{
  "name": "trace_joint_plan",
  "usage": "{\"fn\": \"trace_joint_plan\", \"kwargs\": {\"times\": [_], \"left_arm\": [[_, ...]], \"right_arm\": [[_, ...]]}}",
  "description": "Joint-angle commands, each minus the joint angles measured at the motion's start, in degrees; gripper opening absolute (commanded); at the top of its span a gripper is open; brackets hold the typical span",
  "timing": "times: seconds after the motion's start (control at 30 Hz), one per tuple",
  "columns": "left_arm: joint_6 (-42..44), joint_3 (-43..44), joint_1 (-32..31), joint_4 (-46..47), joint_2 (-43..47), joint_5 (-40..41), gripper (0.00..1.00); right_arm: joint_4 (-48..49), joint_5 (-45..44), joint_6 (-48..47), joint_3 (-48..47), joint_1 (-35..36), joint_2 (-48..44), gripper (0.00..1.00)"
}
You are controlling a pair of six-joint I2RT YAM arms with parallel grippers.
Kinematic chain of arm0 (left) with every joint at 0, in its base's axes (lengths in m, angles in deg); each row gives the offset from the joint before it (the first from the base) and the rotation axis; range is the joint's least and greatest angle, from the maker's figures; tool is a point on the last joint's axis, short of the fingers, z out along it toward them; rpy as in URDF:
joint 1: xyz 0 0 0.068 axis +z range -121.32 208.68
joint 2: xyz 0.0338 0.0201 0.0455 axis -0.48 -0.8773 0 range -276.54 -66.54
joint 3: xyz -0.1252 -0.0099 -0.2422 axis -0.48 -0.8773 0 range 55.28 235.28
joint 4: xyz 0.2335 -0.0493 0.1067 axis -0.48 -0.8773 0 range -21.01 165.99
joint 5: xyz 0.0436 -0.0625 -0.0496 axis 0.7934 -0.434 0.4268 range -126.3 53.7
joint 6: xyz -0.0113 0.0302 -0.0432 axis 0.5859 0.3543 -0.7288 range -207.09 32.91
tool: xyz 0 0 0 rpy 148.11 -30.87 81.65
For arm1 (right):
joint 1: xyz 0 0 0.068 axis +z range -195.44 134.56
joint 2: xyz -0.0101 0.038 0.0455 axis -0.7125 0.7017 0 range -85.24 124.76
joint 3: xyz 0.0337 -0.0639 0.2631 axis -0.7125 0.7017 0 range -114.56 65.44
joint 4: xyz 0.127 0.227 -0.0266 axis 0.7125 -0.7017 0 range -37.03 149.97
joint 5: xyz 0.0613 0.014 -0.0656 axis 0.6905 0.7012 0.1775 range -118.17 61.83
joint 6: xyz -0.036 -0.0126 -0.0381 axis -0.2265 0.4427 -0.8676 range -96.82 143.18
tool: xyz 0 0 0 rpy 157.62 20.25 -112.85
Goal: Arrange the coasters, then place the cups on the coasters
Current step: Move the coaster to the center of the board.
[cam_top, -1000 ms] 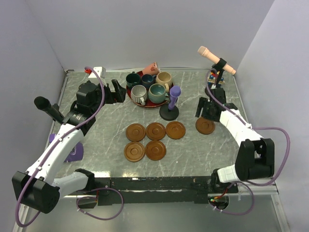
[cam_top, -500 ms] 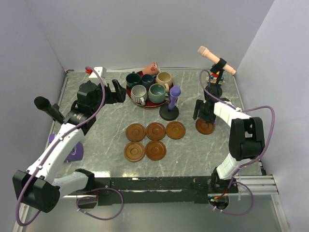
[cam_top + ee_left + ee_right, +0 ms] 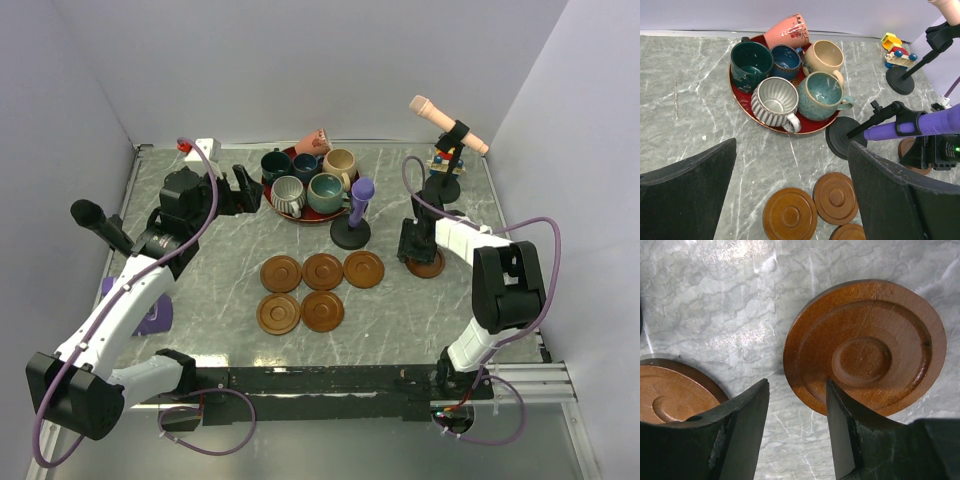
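The right pincer (image 3: 796, 390) is half open and low over the desk (image 3: 715, 300). Its fingers straddle the left rim of the sixth coaster (image 3: 865, 347) (not clamped on it). That coaster lies flat, just right of the other five coasters (image 3: 322, 270), which sit in two rows mid-desk. The left pincer (image 3: 792, 150) is wide, holds nothing, and hovers beside the red plate (image 3: 812, 128) that carries all six cups (image 3: 775, 100).

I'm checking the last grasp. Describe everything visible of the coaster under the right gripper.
The coaster is a round brown wooden disc with ring grooves and a round centre. It lies flat on the marbled table, apart from the other five. The right gripper straddles its rim, jaws apart.
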Motion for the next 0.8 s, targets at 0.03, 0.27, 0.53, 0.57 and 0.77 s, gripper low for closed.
{"fn": "trace_joint_plan", "kwargs": {"times": [0.03,0.27,0.53,0.57,0.77], "left_arm": [[0.0,0.4,-0.2,1.9,1.7,-0.9,0.97],[0.1,0.4,-0.2,1.9,2.2,-0.7,0.97],[0.1,0.4,-0.2,1.9,2.4,-0.3,0.97],[0.1,0.5,-0.2,1.8,2.4,-0.3,0.97],[0.0,0.5,-0.2,1.8,2.6,-0.5,0.97]], "right_arm": [[-3.5,-0.8,0.9,2.1,1.4,-3.2,0.57],[-5.8,-3.7,-0.8,-2.4,1.4,-4.7,0.61],[-5.9,-5.6,-2.2,-8.1,0.9,2.6,0.62],[-5.9,-5.2,-2.2,-8.4,0.9,3.6,0.61],[-6.0,-4.4,-0.8,-6.9,0.9,4.9,0.61]]}}
